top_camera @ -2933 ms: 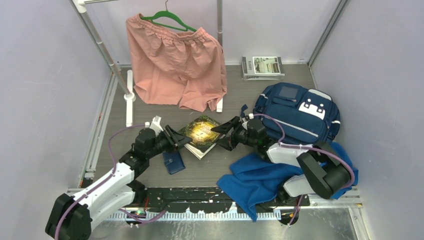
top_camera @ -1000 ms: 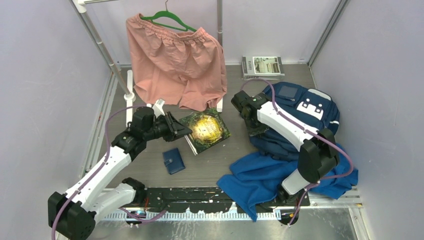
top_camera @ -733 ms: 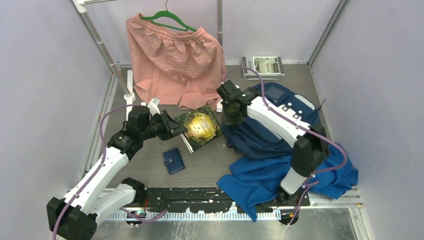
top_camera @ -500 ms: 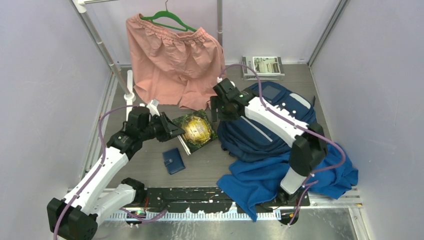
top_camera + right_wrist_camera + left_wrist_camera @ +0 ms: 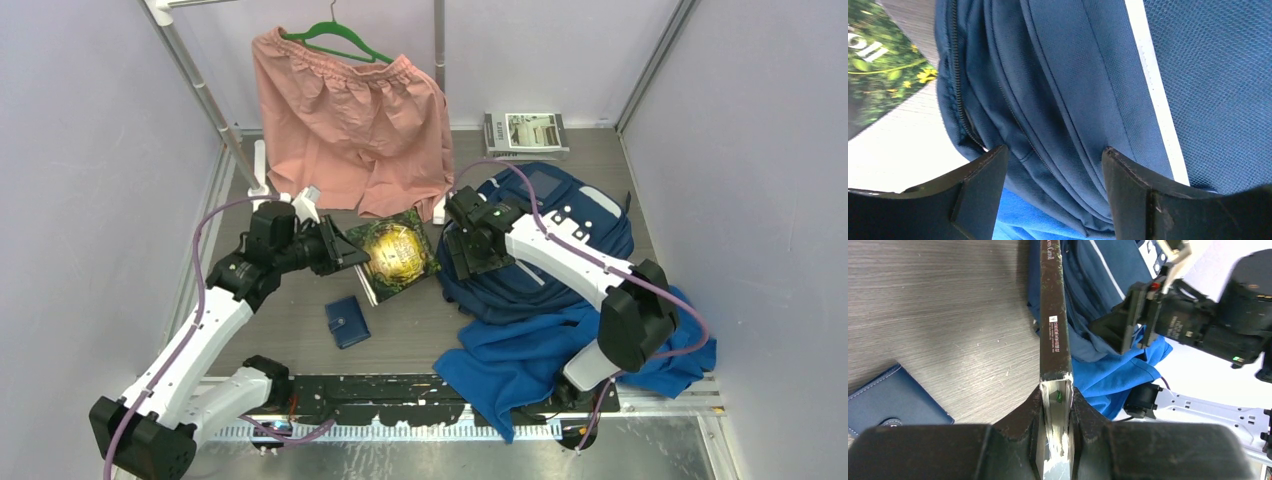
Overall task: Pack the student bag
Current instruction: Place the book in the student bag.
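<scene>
The student bag [image 5: 565,262], navy with white stripes, lies slumped at the right of the table. My right gripper [image 5: 466,256] hovers open over its left edge. In the right wrist view, the zippered folds of the bag [image 5: 1068,80] run between the spread fingers [image 5: 982,186], which grip nothing. A green book [image 5: 396,254] is tilted up left of the bag, with my left gripper [image 5: 338,256] shut on its left corner. The left wrist view shows the book's spine [image 5: 1052,315] running away from the left gripper [image 5: 1055,396], and the bag [image 5: 1088,285] beyond it.
A small navy wallet [image 5: 347,322] lies in front of the book. A royal-blue cloth [image 5: 520,362] is heaped at the bag's near side. Pink shorts [image 5: 350,130] hang from a rack at the back, with a stack of books [image 5: 526,133] to their right.
My right gripper drew the bag's edge leftward, then opened, let it go and moved back a little toward the near side. My left gripper lifted the book slightly, still holding it.
</scene>
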`<state>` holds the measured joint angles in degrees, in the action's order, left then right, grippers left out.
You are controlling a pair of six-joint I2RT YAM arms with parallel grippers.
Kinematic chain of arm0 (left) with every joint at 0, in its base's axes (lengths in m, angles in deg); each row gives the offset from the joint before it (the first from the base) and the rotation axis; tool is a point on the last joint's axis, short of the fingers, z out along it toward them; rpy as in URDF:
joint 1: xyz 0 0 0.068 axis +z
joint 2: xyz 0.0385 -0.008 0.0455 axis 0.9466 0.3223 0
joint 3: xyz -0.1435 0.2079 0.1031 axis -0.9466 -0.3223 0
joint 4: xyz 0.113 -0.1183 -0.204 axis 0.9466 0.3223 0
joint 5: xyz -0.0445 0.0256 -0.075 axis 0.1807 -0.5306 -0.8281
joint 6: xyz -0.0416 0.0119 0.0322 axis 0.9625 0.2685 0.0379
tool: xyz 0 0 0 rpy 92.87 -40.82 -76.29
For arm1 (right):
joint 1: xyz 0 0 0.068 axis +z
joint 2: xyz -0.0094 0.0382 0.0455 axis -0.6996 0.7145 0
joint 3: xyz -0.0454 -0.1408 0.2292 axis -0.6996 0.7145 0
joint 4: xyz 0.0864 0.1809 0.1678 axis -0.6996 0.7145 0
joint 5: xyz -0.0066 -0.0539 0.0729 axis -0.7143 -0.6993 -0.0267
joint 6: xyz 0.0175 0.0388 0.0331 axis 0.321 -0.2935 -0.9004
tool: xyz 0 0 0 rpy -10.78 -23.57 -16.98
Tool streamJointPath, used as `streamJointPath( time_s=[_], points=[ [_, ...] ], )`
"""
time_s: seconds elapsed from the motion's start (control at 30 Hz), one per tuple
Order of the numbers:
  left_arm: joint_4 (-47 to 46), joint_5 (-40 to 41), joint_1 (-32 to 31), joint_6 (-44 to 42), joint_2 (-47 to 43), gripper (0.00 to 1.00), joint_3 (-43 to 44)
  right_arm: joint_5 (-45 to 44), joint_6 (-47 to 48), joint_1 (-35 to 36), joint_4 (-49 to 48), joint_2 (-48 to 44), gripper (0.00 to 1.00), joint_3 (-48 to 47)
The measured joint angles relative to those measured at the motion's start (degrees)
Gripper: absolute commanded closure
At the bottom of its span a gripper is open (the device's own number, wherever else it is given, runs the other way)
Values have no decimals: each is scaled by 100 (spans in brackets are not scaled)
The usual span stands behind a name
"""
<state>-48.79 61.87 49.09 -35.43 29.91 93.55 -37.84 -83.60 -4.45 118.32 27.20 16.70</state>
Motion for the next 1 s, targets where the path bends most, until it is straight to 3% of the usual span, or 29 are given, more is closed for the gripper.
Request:
streamJointPath(
  time_s=[0.2,0.27,0.43,0.53,0.57,0.77,1.0],
  points=[
    [7,-9,0,-2,-105,100,87,22,162,0,9,146,30,136],
    [9,-26,0,2,-131,100,87,24,208,-2,11,146,35,136],
    [7,-76,0,26,-142,100,87,-7,269,-7,-79,195,62,199],
    [7,-87,0,28,-166,100,87,-33,302,-7,-138,186,96,203],
    [7,-87,0,28,-170,100,87,15,275,-7,-184,164,99,212],
    [-4,-164,0,79,-164,100,87,-111,304,11,-227,-133,99,278],
    [-299,-511,0,332,-138,100,87,-487,247,-50,-57,-1145,99,66]
  ],
)
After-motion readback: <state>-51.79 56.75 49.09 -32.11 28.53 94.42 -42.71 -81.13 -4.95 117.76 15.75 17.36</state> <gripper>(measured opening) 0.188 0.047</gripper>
